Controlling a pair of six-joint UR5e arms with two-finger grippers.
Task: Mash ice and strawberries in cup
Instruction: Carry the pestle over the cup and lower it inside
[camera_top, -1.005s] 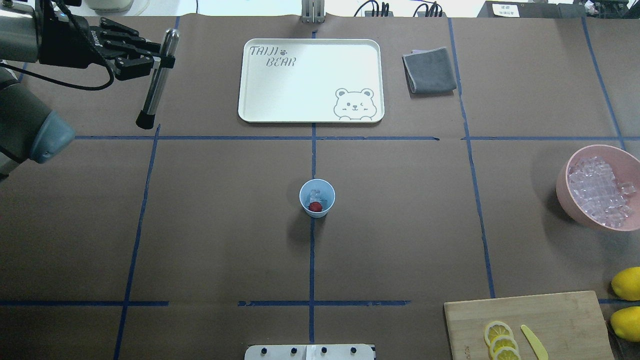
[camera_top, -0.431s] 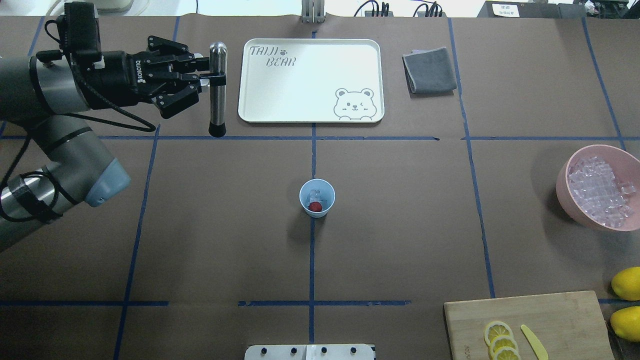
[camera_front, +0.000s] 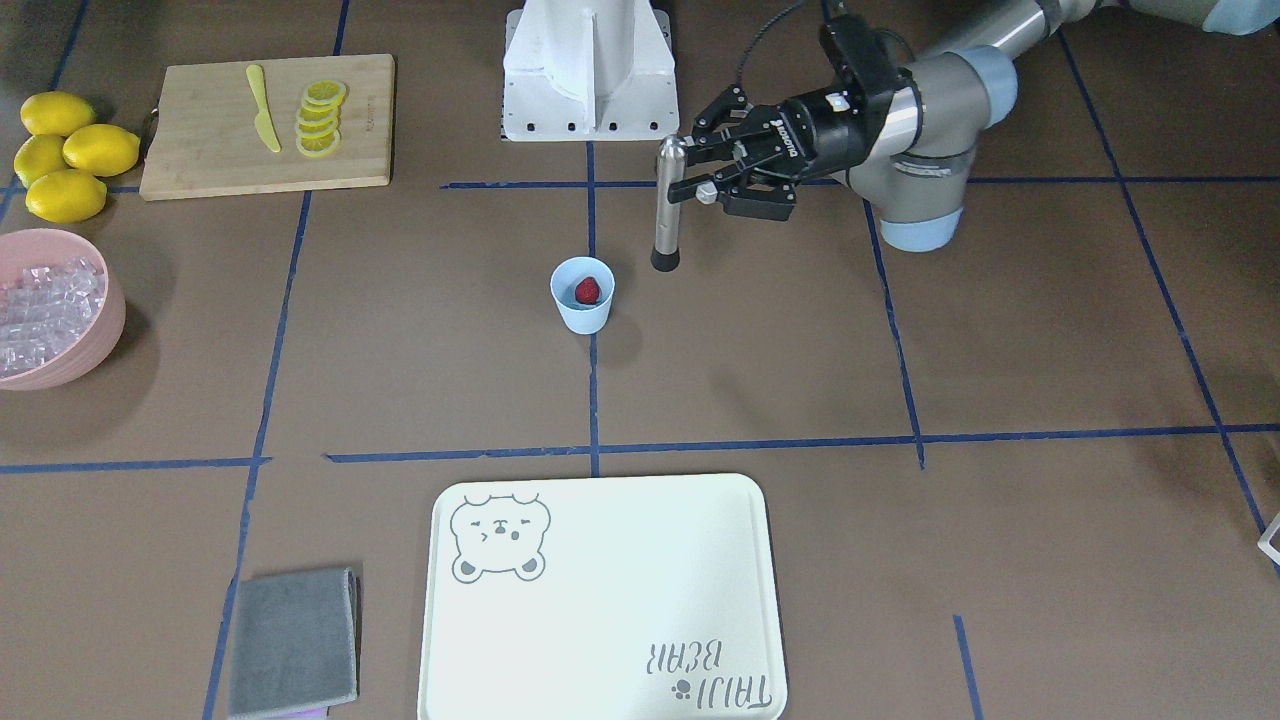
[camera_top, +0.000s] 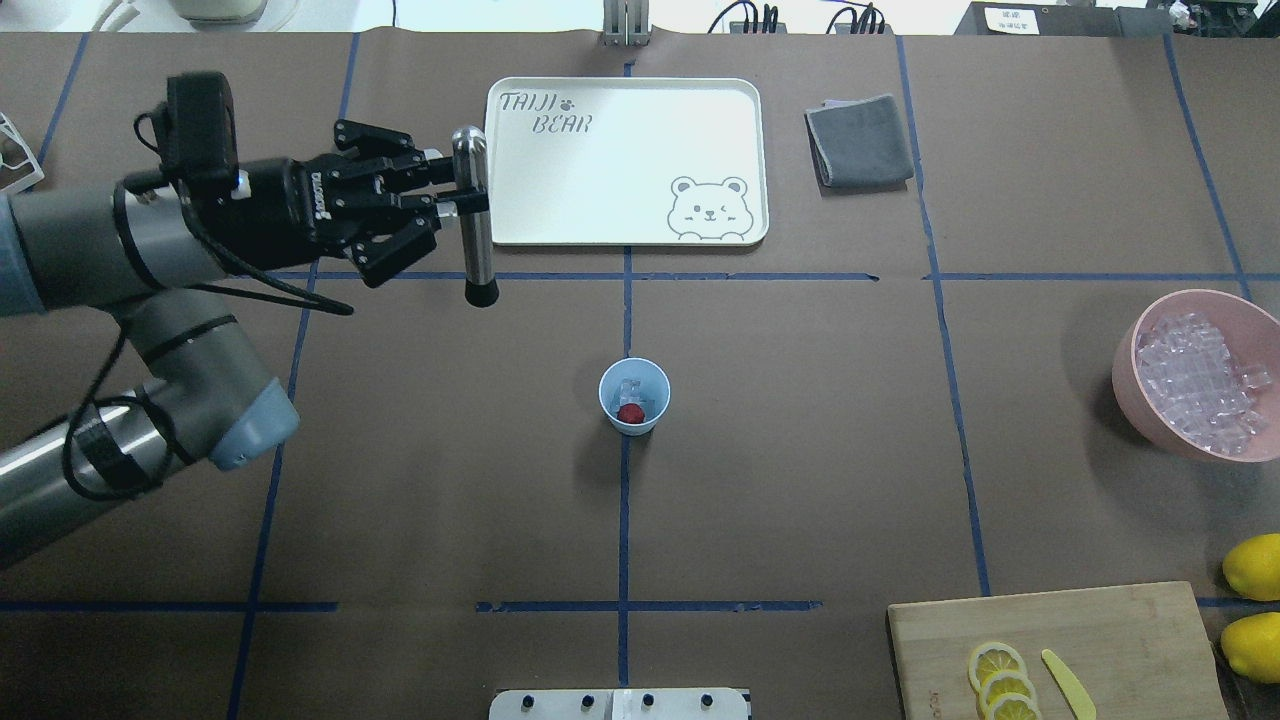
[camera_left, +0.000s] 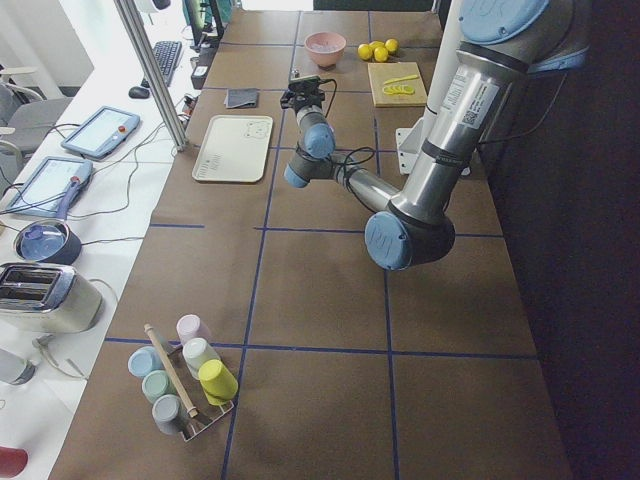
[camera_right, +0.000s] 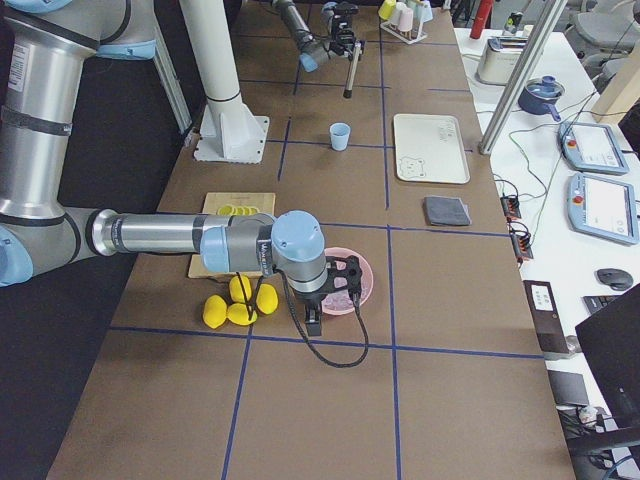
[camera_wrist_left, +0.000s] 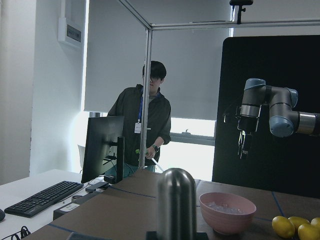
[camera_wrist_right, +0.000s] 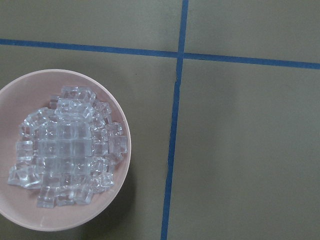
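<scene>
Tabletop: brown paper (camera_top: 800, 450) ruled into squares by blue tape.
Room: the left wrist view shows a person (camera_wrist_left: 145, 125) standing behind a monitor (camera_wrist_left: 102, 145) and a keyboard (camera_wrist_left: 45, 197), with grey blinds behind them.
Writing: the cream tray (camera_top: 620, 160) is printed "TAIJI BEAR" beside a bear face. The white lettering on the left gripper (camera_top: 462, 200) reads "ROBOTIQ".
Left jaws: clamped on the upper part of an upright steel muddler (camera_top: 478, 230), which is off to the cup's left and apart from it.
Cup (camera_top: 634, 396): stands upright on the centre tape line and holds the strawberry (camera_top: 630, 413) and the ice (camera_top: 630, 388).
Right gripper (camera_right: 347, 280): hangs beside the pink bowl (camera_top: 1130, 400), which is full of cubes. Its jaws are wide open.
Cut off: the overhead view's edge clips the pink bowl, the lemons (camera_top: 1255, 565) and the cutting board (camera_top: 1100, 620).
Hard to see: the ice in the cup barely shows in the front-facing view.
</scene>
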